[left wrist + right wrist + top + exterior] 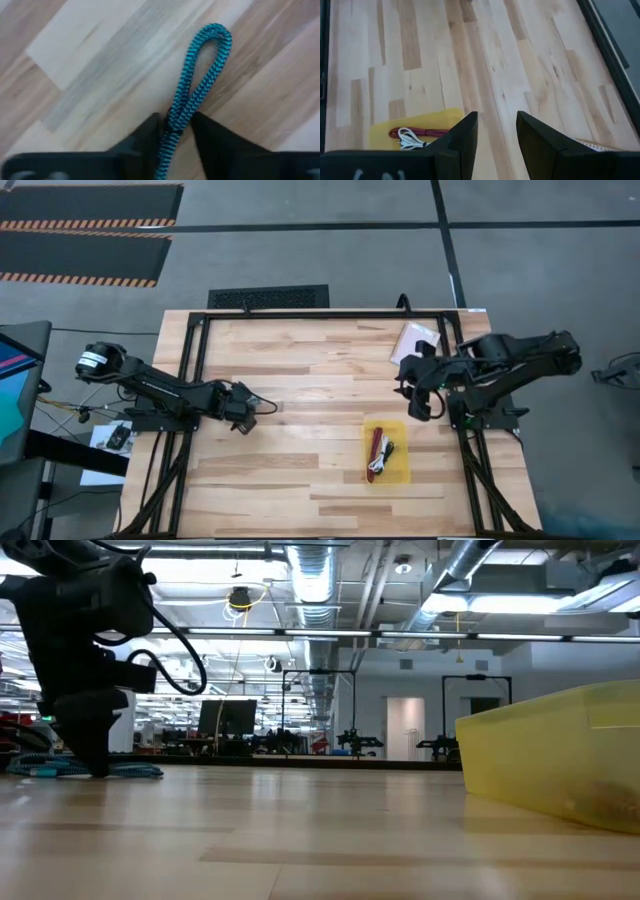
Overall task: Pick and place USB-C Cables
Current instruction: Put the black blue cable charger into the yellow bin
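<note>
Closest to the low camera, a translucent yellow plastic tray (560,765) is seen on the light wooden table (300,380). Inside the tray, a red folded cable (376,450) and a white folded cable (386,454) are laid side by side. On the table's left part, the left gripper (178,129) is closing on a teal braided cable (202,75), whose loop sticks out past the fingertips over the wood. The right gripper (496,129) is held above the table's right part, beyond the tray, its fingers apart and holding nothing.
</note>
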Robot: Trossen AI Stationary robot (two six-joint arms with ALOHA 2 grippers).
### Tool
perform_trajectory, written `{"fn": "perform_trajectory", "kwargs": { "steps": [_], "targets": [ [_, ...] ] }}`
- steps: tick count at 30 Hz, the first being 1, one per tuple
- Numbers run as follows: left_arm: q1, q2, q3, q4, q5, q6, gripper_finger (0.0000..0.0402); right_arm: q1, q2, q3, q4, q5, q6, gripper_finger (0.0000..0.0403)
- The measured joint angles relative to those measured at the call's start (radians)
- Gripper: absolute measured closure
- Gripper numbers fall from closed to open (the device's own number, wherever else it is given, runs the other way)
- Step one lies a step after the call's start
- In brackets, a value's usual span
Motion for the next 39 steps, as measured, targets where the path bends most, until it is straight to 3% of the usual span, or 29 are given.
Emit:
{"fn": "perform_trajectory", "kwargs": {
  "steps": [4,9,14,18,23,26,31,34,39],
  "targets": [
    [0.0,0.0,0.003,0.004,0.018,0.0,0.0384,0.027,0.0,-0.004,-0.003,0.0,0.012,0.0244],
    [0.0,0.0,0.002,0.018,0.011,-0.014,0.0387,0.054,0.0,-0.004,0.009,0.017,0.014,0.0244],
    [-0.009,-0.027,0.027,0.124,-0.059,0.011,0.0397,0.117,-0.006,-0.004,0.084,0.178,0.01,0.0244],
    [-0.021,-0.09,0.05,0.234,-0.141,0.079,0.0399,0.179,-0.013,-0.003,0.118,0.317,-0.102,0.0244],
    [-0.025,-0.184,0.054,0.406,-0.184,0.197,0.0399,0.224,-0.058,-0.017,0.12,0.327,-0.241,0.0244],
    [-0.026,-0.23,0.053,0.509,-0.211,0.268,0.0399,0.221,-0.16,-0.124,0.127,0.339,-0.219,0.0244],
    [-0.026,-0.27,0.053,0.656,-0.238,0.367,0.0399,0.192,-0.431,-0.429,0.222,0.35,-0.023,0.0253],
    [-0.026,-0.265,0.053,0.782,-0.239,0.438,0.0399,0.178,-0.586,-0.601,0.458,0.339,0.042,0.0261],
    [-0.027,-0.219,0.055,1.047,-0.186,0.582,0.0399,0.176,-0.689,-0.798,0.912,0.256,-0.099,0.0272]
  ]
}}
